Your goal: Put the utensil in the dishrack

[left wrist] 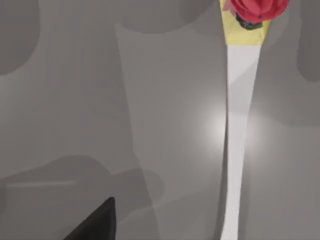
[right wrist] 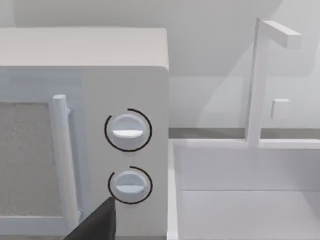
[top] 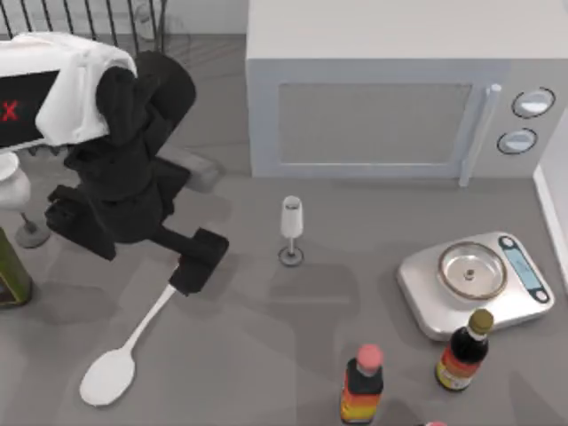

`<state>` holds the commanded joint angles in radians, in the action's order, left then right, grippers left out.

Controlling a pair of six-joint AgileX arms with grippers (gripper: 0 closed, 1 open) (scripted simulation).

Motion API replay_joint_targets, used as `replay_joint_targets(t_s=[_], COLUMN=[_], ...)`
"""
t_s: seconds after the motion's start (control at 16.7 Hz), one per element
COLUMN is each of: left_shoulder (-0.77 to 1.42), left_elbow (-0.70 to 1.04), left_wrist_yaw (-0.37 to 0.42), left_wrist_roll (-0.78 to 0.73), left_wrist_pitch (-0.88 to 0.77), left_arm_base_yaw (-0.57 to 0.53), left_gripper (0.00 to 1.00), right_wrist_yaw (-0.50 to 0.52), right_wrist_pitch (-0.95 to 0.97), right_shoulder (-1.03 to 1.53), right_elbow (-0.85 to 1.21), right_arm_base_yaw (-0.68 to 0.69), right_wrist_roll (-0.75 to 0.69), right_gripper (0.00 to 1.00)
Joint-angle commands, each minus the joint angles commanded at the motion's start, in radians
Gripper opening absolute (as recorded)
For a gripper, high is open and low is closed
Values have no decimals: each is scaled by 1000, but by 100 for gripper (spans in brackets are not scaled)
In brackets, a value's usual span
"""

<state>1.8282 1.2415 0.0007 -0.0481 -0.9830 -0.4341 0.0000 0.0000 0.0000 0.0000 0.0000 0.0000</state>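
Grey table (top: 266, 355), our left gripper (top: 197, 266) over the spoon's (top: 133, 342) handle end.
Jaw state we cannot tell; spoon lies flat, knob beneath the gripper.

Even, soft light from above — bright without harshness. Broad, blurry shadows spread over the table (top: 266, 337) around the left arm (top: 124, 169). A pale sheen glows beside the spoon (left wrist: 237, 125) handle — slightly hazy throughout.

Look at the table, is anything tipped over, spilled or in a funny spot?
Nothing is spilled or tipped. The glass and bottles stand upright. Only the spoon looks out of place: it lies flat on the table, far from the dishrack at the back, with the left gripper at its handle end.
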Motion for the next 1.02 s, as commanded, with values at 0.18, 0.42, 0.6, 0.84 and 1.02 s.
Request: replay_joint_targets(t_s=[0.18, 0.42, 0.6, 0.84, 1.02], left_shoulder=[66, 134, 139, 139, 139], left_elbow=[-76, -156, -161, -161, -161], left_wrist_yaw=[0, 1, 1, 1, 1], left_wrist_roll=[-1, -2, -2, -2, -2], left_wrist_pitch=[159, 296, 304, 304, 304], left_arm_base_yaw=[0, 0, -1, -1, -1], left_gripper=[100, 100, 100, 77, 55], right_wrist_yaw=[0, 0, 0, 0, 0], right_wrist_pitch=[0, 0, 0, 0, 0], right_shoulder=[0, 0, 0, 0, 0], right_elbow=[0, 0, 0, 0, 0], right_arm_base_yaw=[0, 0, 0, 0, 0], right_wrist_roll=[0, 0, 0, 0, 0], right_gripper=[100, 100, 100, 100, 100])
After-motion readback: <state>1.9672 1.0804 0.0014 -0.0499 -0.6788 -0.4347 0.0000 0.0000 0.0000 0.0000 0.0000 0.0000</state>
